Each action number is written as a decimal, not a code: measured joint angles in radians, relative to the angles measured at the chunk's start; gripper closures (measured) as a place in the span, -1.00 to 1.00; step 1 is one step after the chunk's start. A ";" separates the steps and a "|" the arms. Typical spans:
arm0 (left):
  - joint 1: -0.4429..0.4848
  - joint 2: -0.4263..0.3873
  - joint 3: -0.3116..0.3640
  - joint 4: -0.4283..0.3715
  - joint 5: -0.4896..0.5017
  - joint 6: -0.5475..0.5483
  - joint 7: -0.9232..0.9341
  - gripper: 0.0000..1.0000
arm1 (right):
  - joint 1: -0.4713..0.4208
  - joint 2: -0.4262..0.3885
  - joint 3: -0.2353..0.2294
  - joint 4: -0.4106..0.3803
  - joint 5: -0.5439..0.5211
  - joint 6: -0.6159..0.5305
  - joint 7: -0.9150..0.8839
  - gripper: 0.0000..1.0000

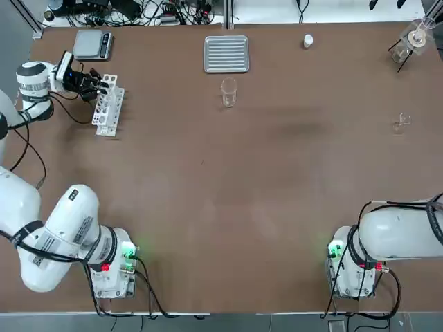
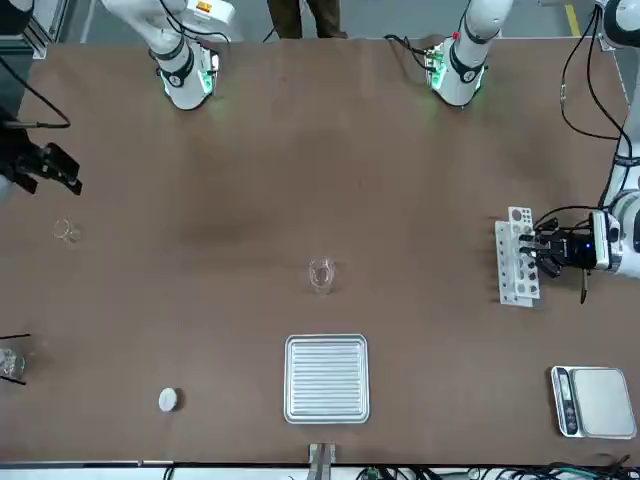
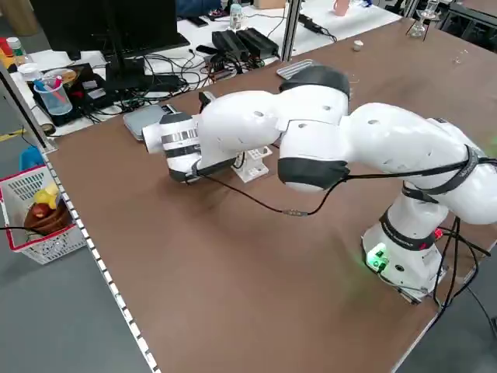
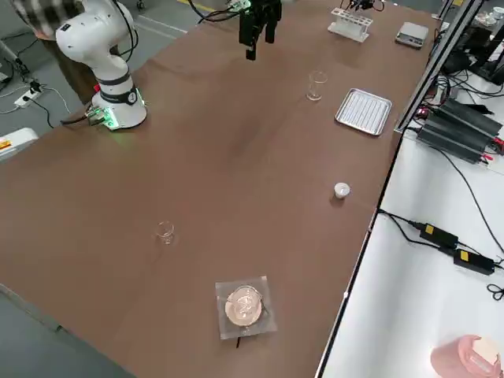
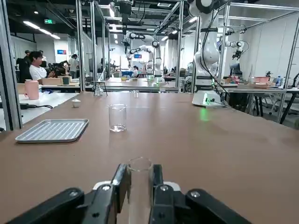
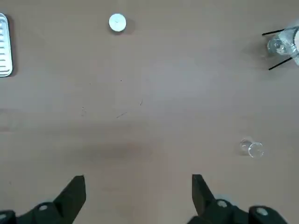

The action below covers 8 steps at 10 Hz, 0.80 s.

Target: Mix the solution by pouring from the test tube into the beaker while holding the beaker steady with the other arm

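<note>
Across the brown worktop, the ribbed metal tray lies flat, with the white perforated test-tube rack well off to its left; at the rack, the left hand is pinching the clear test tube, while the right hand hangs spread above the right side; the glass beaker stands upright near the tray, apart from both hands, and a tinier glass vessel sits farther right

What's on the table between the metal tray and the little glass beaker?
Nothing: just bare brown tabletop between the ribbed tray and the beaker, as the top view shows.
</note>
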 joint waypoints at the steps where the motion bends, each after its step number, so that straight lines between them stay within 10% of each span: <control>1: 0.000 0.000 0.000 0.001 -0.001 0.000 0.000 0.39 | 0.000 -0.001 0.000 0.001 -0.001 0.001 0.001 -1.00; 4: 0.000 0.000 0.000 0.005 -0.011 0.000 0.000 0.11 | -0.001 -0.003 0.000 0.001 -0.001 0.007 0.004 -1.00; 8: 0.000 -0.018 -0.008 0.019 -0.023 0.000 0.000 -0.98 | -0.001 -0.003 0.001 0.001 -0.001 0.011 0.007 -1.00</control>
